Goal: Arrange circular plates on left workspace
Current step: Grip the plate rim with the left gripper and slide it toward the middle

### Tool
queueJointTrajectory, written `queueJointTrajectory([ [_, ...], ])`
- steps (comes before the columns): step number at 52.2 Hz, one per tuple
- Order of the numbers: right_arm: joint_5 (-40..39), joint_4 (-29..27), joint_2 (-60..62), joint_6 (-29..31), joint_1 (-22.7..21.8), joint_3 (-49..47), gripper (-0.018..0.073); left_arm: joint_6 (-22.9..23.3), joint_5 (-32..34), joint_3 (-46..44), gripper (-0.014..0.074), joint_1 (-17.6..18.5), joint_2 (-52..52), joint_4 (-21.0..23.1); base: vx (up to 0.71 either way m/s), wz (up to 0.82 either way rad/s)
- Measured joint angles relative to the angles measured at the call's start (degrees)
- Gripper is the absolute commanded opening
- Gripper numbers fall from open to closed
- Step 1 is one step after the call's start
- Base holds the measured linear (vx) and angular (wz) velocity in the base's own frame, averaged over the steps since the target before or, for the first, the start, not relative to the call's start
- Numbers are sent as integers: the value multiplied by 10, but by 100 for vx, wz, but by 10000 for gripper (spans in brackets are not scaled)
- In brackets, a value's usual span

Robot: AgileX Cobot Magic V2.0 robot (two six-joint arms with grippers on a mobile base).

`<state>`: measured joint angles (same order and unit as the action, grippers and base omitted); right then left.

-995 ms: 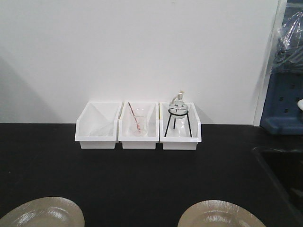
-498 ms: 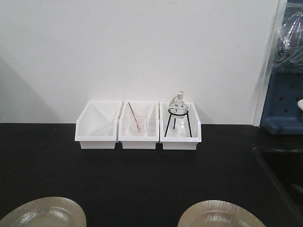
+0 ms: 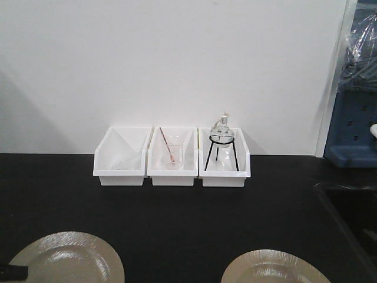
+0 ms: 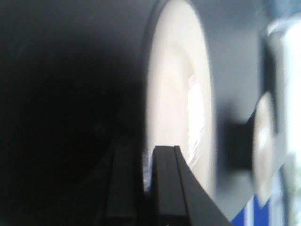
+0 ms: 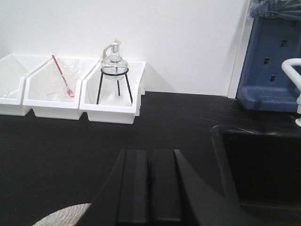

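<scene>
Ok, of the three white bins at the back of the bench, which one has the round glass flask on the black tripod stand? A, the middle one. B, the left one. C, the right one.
C: in the front view the flask sits on its tripod inside the right bin, while the middle bin holds a beaker with a red rod.

The black worktop (image 3: pixel 194 218) carries three white bins (image 3: pixel 172 175) in a row by the wall (image 3: pixel 177 59), with the left plate (image 3: pixel 68 259) and the right plate (image 3: pixel 274 268) near its front.
</scene>
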<state>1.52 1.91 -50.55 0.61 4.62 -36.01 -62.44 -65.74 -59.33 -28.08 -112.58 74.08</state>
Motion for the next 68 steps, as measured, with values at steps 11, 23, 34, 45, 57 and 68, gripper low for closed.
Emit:
queueJointTrajectory([
  [11,0,0,0,0,0,0,-3,26,29,0,0,37,0,96,0,0],
  [23,0,0,0,0,0,0,-3,27,112,-2,0,130,-1,159,0,0],
  [34,-2,0,0,0,0,0,-3,45,172,-60,0,202,-22,192,0,0],
  [45,-3,0,0,0,0,0,-3,108,193,-143,0,248,-72,203,0,0],
  [57,-4,2,0,0,0,0,-3,145,214,-199,0,291,-129,204,0,0],
  [68,-4,3,0,10,0,0,-3,161,219,-214,6,313,-156,220,0,0],
])
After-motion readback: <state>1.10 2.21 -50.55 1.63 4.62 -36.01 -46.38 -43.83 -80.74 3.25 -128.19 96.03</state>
